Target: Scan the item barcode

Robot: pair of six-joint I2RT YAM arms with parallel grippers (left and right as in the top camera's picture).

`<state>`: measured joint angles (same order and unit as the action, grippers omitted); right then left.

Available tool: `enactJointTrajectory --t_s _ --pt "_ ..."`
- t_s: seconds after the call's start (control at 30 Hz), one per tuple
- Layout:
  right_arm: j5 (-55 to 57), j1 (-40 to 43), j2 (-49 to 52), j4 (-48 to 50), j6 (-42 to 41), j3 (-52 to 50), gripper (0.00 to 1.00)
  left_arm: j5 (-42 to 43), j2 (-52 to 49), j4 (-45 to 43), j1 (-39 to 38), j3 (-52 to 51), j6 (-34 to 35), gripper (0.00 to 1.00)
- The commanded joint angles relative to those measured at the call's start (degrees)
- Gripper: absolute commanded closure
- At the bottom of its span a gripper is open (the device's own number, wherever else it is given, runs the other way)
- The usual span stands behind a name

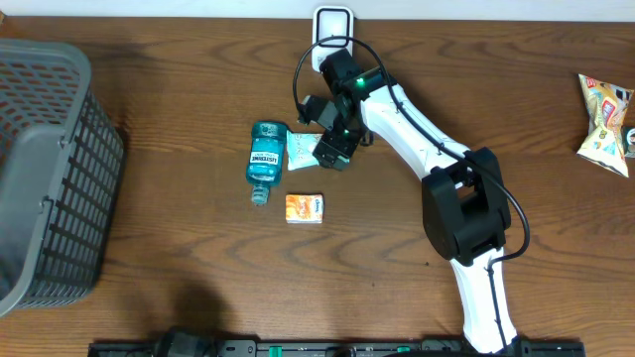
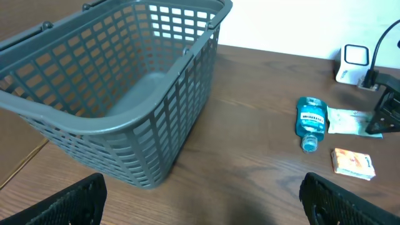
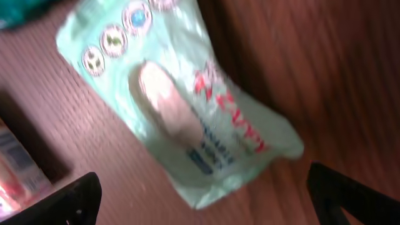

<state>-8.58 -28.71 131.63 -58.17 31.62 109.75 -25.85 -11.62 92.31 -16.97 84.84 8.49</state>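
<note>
mostly hidden overhead beneath the right gripper (image 1: 331,154), fingers wide apart, the pale green packet (image 3: 181,106) shows blurred up close, print unreadable.

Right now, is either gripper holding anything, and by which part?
Nothing is held. The right gripper is open above the pale green packet, which lies on the table; the left gripper is open and empty.

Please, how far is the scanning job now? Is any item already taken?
Nothing looks done: no item is held. In hand: the right hand, open, hangs over the green packet, beside the mouthwash bottle. Left: grip the packet and show its barcode to the white device, probably the scanner. The left hand is open near the basket.
</note>
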Motion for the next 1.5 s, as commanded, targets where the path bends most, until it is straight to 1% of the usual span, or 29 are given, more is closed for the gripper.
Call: enactJointTrajectory --t_s 0.0,0.07,0.13,0.17,0.3,0.4,0.5,0.63,0.73,0.87,0.9,1.03,1.07,1.13,1.2,1.27,1.37,1.47 --pt "1.9 -0.15 1.11 0.74 -1.36 0.0 0.01 -0.35 -0.33 4.46 0.02 0.15 -0.96 0.02" --pt "2.08 -0.39 1.03 4.2 -1.36 0.09 0.01 -0.35 -0.33 4.46 0.02 0.15 -0.96 0.03" --pt "-0.31 -0.42 1.03 7.98 -1.36 0.09 0.01 -0.35 -0.33 4.46 0.02 0.15 -0.96 0.02" --pt "-6.43 -0.11 1.49 10.16 -1.31 0.09 0.01 -0.35 -0.33 4.46 0.02 0.15 -0.96 0.02" --pt "-16.9 0.76 5.01 11.23 -1.86 0.07 0.01 -0.35 -0.33 4.46 0.02 0.15 -0.96 0.02" --pt "-17.0 0.52 6.91 10.62 -4.31 0.07 0.01 -0.35 -0.33 4.46 0.02 0.15 -0.96 0.02" --pt "-10.64 0.44 6.69 7.82 -7.96 0.09 0.01 -0.35 -0.33 4.46 0.02 0.15 -0.96 0.02" --pt "-5.03 0.76 4.87 2.86 -13.33 0.09 0.04 -0.35 -0.33 4.46 0.02 0.15 -0.96 0.02" --pt "-5.42 0.81 2.97 -1.95 -18.16 0.09 0.08 -0.35 -0.33 4.46 0.02 0.15 -0.96 0.02" --pt "-4.57 -0.37 0.31 -5.6 -23.08 0.09 0.13 -0.35 -0.33 4.46 0.02 0.15 -0.96 0.02" --pt "-3.28 -0.79 -0.39 -5.66 -23.47 0.09 0.01 -0.35 -0.33 4.46 0.02 0.15 -0.96 0.02" --pt "10.69 -4.0 -3.26 -2.27 -29.79 0.09 0.01 -0.35 -0.33 4.46 0.02 0.15 -0.96 0.02" --pt "15.96 -5.53 -3.85 -0.9 -30.77 0.09 0.01 -0.35 -0.33 4.46 0.02 0.15 -0.96 0.02" --pt "21.59 -7.78 -3.87 1.18 -30.73 0.04 0.01 -0.35 -0.33 4.46 0.02 0.15 -0.96 0.02" --pt "24.2 -9.77 -2.99 2.62 -30.64 -0.46 0.01 -0.35 -0.33 4.46 0.02 0.15 -0.96 0.02" --pt "24.46 -11.17 -1.97 3.63 -30.21 -1.57 0.01 -0.35 -0.33 4.46 0.02 0.15 -0.96 0.02" --pt "26.23 -13.44 0.09 7.58 -27.54 -5.46 0.01 -0.35 -0.33 4.46 0.02 0.15 -0.96 0.02" --pt "34.45 -14.51 1.46 12.66 -27.21 -9.62 0.01 -0.35 -0.33 4.46 0.02 0.15 -0.96 0.02"
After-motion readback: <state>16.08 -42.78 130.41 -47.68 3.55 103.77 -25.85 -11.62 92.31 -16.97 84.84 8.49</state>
